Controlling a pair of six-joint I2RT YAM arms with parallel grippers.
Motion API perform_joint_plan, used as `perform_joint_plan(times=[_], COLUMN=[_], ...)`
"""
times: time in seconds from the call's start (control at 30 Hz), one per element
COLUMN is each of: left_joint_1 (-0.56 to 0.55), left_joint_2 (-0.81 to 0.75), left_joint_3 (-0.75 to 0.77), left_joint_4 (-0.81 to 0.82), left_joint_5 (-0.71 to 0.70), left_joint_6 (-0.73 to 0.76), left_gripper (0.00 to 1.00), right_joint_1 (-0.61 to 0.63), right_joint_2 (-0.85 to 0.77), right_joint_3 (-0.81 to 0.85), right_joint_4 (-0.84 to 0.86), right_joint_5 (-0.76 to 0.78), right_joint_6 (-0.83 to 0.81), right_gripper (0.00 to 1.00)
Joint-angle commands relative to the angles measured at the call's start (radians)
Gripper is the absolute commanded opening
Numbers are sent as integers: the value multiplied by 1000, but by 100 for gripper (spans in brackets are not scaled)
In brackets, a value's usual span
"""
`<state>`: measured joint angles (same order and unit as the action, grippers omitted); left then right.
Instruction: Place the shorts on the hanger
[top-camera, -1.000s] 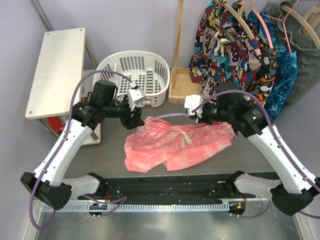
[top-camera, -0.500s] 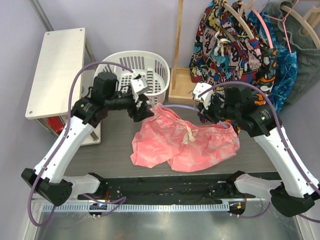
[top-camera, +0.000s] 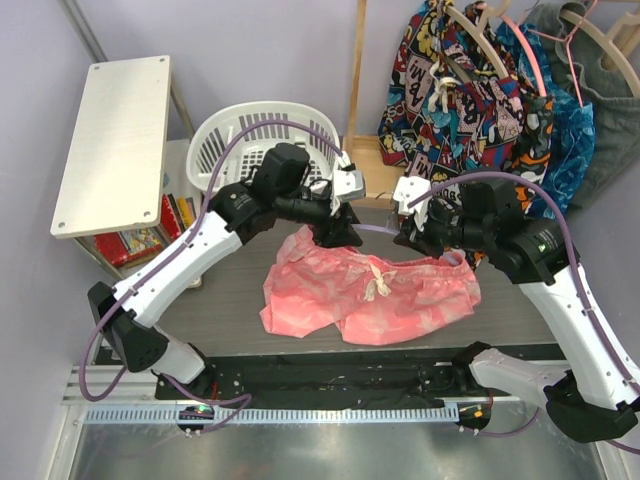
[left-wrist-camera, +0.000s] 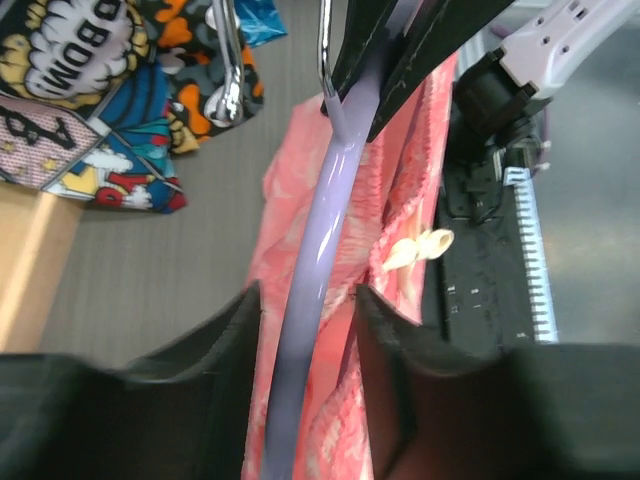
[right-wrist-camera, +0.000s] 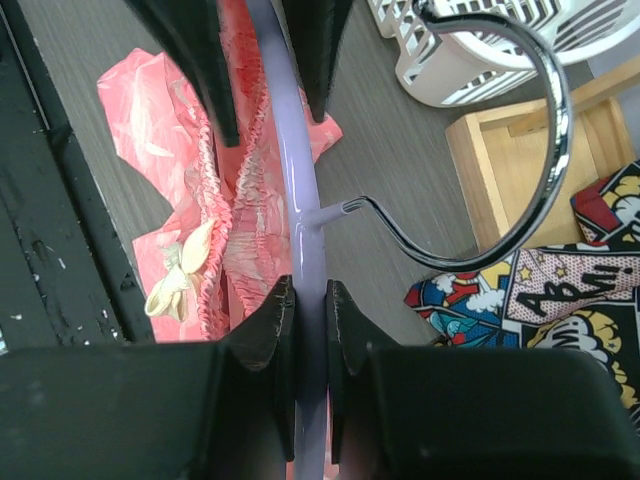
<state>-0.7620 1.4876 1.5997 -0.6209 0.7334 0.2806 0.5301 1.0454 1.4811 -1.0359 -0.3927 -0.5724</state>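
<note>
**Overhead view.** Over the last second your left hand (top-camera: 336, 216) has swung in from the left side of the shorts (top-camera: 370, 295). It now sits over the middle of the worktop (top-camera: 222, 305), just beside the right hand (top-camera: 408, 226). A short run of the lavender hanger (top-camera: 377, 228) shows between the two. The shorts have shifted to the right along with that move. They hang from the hanger, with the back edge raised toward the left hand.

**Left wrist view.** The fingers (left-wrist-camera: 390, 340) stand on either side of the hanger bar with a gap on both sides. The left hand is partly open, astride the bar and gripping nothing. The pink waistband and white drawstring (left-wrist-camera: 418, 248) lie just below the bar.

**Right wrist view.** The right hand is closed tight on the bar, near where the metal hook (right-wrist-camera: 530, 150) joins it. Gathered waistband runs along the left side of the bar. The bar seems to have gone inside the waist.

**Reading.** The right hand alone carries the hanger. The left hand has probably let go of the fabric to reposition, so you will next close it on the hanger bar. Judged from here, the shorts are already on the hanger. With no grip on the cloth, it could slide back off the bar.
</note>
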Motion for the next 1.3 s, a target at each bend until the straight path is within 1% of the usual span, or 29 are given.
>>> perform_joint_plan(times=[0.0,0.07,0.13,0.17,0.2,0.23,0.27,0.3,0.37,0.4,0.47,0.5,0.63,0.73,0.8,0.83,0.93,0.97,1.03,1.07,1.1,1.23,1.27], left_joint_1=[-19,-20,-20,-19,-20,-19,-16,-11,3,4,4,4,4,4,4,4,4,6,10,13,18,44,46], left_joint_2=[-6,-12,-35,-46,-65,-76,-93,-108,-179,-202,-266,-282,-331,-346,-355,-359,-360,-360,-356,-354,-349,-329,-323], left_joint_3=[23,11,-7,-26,-35,-44,-67,-87,-156,-179,-228,-237,-251,-245,-244,-239,-238,-238,-241,-245,-245,-251,-248], left_joint_4=[12,-16,-26,-40,-46,-53,-45,-27,4,36,41,33,3,-19,-23,-26,-36,-31,-22,-13,6,52,55], left_joint_5=[17,17,27,31,32,29,20,12,-8,-20,-35,-41,-48,-39,-34,-35,-40,-43,-46,-48,-48,-54,-81], left_joint_6=[-15,2,17,23,35,38,43,40,54,61,107,121,160,170,178,180,181,178,163,152,144,62,48], left_gripper=[33,18,11,0,0,0,0,0,0,0,0,0,0,0,0,0,0,0,0,0,0,0,0], right_joint_1=[5,7,8,8,8,8,7,8,2,-16,-27,-30,-51,-59,-59,-59,-58,-59,-59,-58,-59,-87,-91], right_joint_2=[-27,-30,-36,-41,-44,-44,-41,-30,-30,-38,-56,-54,-59,-64,-67,-67,-73,-76,-85,-88,-93,-162,-180], right_joint_3=[54,57,53,41,35,33,30,31,18,9,-14,-18,-62,-102,-125,-134,-156,-160,-162,-162,-165,-199,-214], right_joint_4=[28,16,1,-4,-10,-24,-30,-44,-59,-50,-23,-21,-21,-10,-3,-6,-4,-1,5,8,11,25,30], right_joint_5=[-83,-115,-130,-146,-153,-156,-161,-184,-225,-282,-317,-334,-351,-414,-422,-420,-457,-484,-498,-497,-479,-439,-419], right_joint_6=[-6,12,19,22,26,38,63,107,175,248,308,336,322,318,304,295,287,295,310,321,351,431,451], right_gripper=[1,1,1,1,2,9,20,38,56,71,82,84,85,85,85,83,63,44,24,4,1,1,1])
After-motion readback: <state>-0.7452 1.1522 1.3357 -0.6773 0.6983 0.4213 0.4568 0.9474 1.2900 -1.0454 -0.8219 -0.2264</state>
